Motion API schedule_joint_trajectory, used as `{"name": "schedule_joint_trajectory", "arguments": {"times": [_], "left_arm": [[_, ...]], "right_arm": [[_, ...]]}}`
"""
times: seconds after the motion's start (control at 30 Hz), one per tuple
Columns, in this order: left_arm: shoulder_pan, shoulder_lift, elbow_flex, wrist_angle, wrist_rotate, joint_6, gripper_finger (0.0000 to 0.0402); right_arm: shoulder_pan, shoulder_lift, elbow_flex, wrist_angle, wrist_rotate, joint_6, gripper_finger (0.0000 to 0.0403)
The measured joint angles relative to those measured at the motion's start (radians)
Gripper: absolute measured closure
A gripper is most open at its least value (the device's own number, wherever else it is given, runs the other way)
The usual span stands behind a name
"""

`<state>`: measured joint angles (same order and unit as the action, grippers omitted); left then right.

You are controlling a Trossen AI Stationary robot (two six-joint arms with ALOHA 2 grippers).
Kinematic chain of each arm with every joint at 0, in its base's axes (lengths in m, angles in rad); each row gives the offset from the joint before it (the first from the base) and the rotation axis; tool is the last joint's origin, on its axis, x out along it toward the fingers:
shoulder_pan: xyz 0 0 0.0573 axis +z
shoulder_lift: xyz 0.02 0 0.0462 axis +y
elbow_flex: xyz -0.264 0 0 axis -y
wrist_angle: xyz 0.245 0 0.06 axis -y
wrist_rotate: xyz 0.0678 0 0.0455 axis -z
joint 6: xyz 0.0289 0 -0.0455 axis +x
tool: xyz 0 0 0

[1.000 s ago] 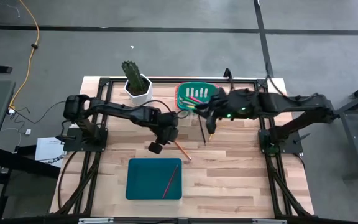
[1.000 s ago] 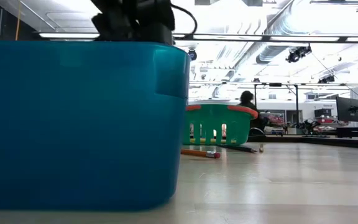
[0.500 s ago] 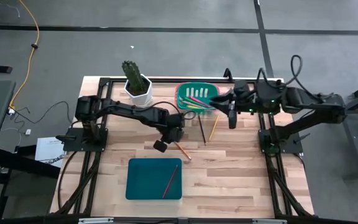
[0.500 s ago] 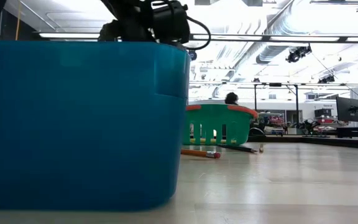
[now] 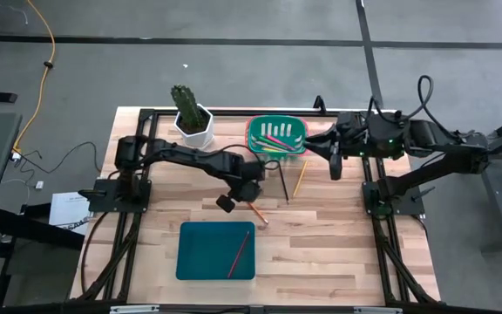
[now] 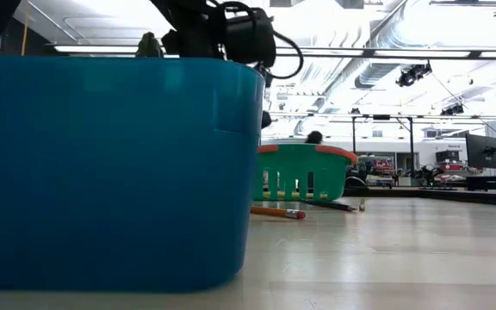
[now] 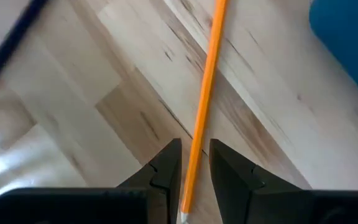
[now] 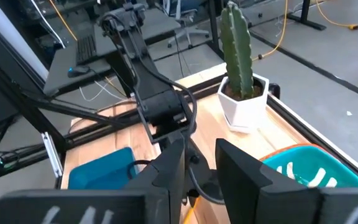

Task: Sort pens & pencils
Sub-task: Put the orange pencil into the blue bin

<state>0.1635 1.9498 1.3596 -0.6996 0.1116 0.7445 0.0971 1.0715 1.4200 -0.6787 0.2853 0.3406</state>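
An orange pencil (image 5: pixel 255 211) lies flat on the wooden table, as do a dark pencil (image 5: pixel 283 183) and a yellow pencil (image 5: pixel 300 177). One red pencil (image 5: pixel 239 253) lies in the blue bin (image 5: pixel 200 262). Pink and green pens (image 5: pixel 274 135) lie in the green basket (image 5: pixel 253 131). My left gripper (image 5: pixel 246 185) hangs over the orange pencil, open; in the left wrist view its fingers (image 7: pixel 166 168) stand on either side of the pencil's (image 7: pixel 205 93) tip end. My right gripper (image 5: pixel 334 167) is open, held above the table to the right of the basket.
A potted cactus (image 5: pixel 192 116) stands at the far edge, left of the basket. In the low view the blue bin (image 6: pixel 110 172) fills the left side, with the basket (image 6: pixel 304 172) and the orange pencil (image 6: pixel 275 211) beyond it. Bare wood lies to the right of the bin.
My right gripper has drawn back from above the dark pencil toward the table's right and far edges, and the yellow pencil now shows on the table. My left gripper has shifted a little to the right, toward the orange pencil.
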Motion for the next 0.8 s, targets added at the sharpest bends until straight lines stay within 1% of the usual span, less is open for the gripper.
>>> {"name": "schedule_joint_trajectory", "arguments": {"times": [0.2,0.8], "left_arm": [[0.000,0.020,0.003,-0.054,0.000,0.031,0.0330],[0.000,0.027,0.003,-0.042,-0.012,0.071,0.0330]], "right_arm": [[0.000,0.000,0.000,0.001,0.000,-0.001,0.0320],[0.000,0.001,0.000,0.002,0.000,0.003,0.0320]]}}
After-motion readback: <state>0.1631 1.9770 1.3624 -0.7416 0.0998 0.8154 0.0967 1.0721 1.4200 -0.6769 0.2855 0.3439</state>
